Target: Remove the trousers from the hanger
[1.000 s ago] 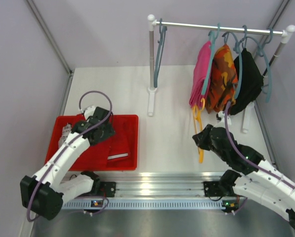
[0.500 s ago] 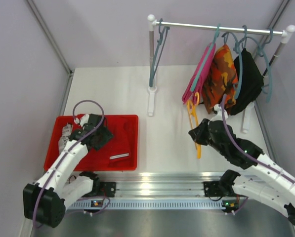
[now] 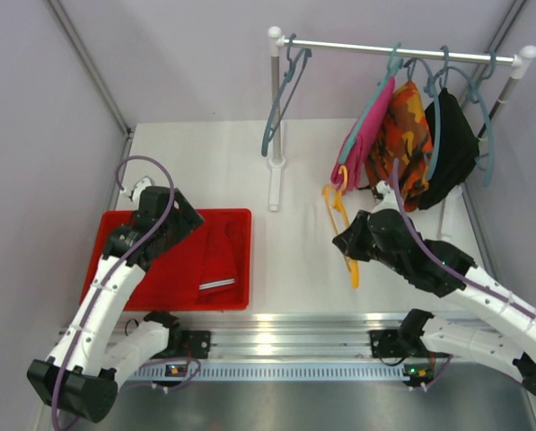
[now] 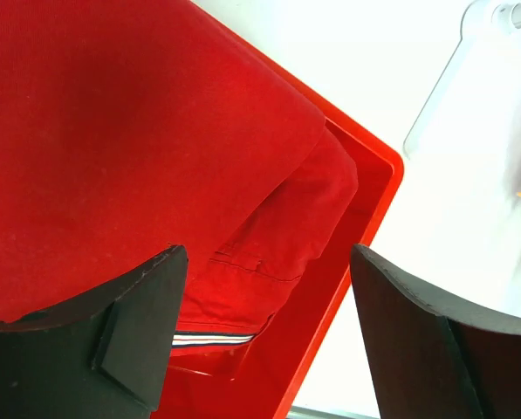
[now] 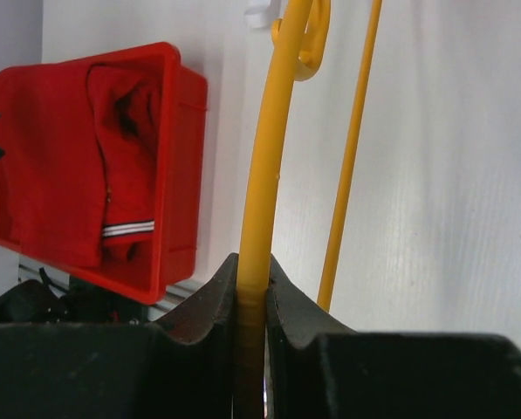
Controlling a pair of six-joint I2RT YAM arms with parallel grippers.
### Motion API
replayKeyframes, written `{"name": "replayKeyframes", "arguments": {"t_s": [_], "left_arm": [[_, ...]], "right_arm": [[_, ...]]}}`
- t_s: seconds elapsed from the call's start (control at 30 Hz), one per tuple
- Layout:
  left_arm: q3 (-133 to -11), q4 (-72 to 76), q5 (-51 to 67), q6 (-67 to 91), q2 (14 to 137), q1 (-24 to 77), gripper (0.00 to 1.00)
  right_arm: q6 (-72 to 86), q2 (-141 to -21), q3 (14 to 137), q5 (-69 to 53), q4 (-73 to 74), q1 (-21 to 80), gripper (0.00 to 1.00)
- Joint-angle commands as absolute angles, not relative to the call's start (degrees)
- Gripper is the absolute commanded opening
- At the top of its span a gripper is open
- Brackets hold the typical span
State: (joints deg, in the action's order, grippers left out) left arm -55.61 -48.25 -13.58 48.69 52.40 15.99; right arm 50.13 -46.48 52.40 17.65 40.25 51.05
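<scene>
left claw (image 4: 269, 301) wide, empty, over red trousers (image 3: 216, 260) in red bin (image 3: 241, 215) | right claw (image 5: 252, 288) clamps yellow hanger (image 5: 270, 157), its hook touching magenta pink trousers (image 3: 362, 148) on rail (image 3: 384, 47) | risk: sideways pull may drag teal hanger (image 3: 380, 90) off rail, or cloth slips onto worktop (image 3: 294, 260)

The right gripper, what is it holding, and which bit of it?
The right gripper is shut on the yellow hanger, pinching its thick curved arm. The left gripper is open over the red bin, holding nothing.
</scene>
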Motion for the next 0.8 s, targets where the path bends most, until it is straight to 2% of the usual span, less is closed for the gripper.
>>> {"name": "replayKeyframes", "arguments": {"t_s": [0.0,0.2,0.37,0.53,0.7,0.77], "left_arm": [[-56.4,-49.4,-14.2,46.4,51.8,15.7,0.80],[-56.0,-48.3,-13.6,45.2,51.4,15.7,0.81],[-55.6,-48.4,-14.2,45.3,51.2,15.6,0.82],[-55.5,-48.3,-16.0,43.9,50.4,15.7,0.82],[-56.0,-47.3,-13.8,39.2,50.7,15.7,0.98],[-56.2,-47.1,-13.2,37.6,50.9,15.6,0.98]], "right_arm": [[50.7,-44.7,56.0,11.8,41.2,52.3,0.00],[50.1,-46.0,57.8,11.9,40.8,57.6,0.00],[51.3,-52.2,64.6,22.1,43.2,62.9,0.00],[50.0,-60.6,74.2,31.6,43.8,63.6,0.00],[44.5,-70.4,85.9,41.4,48.9,63.3,0.00],[42.5,-72.4,91.1,42.0,49.6,60.3,0.00]]}}
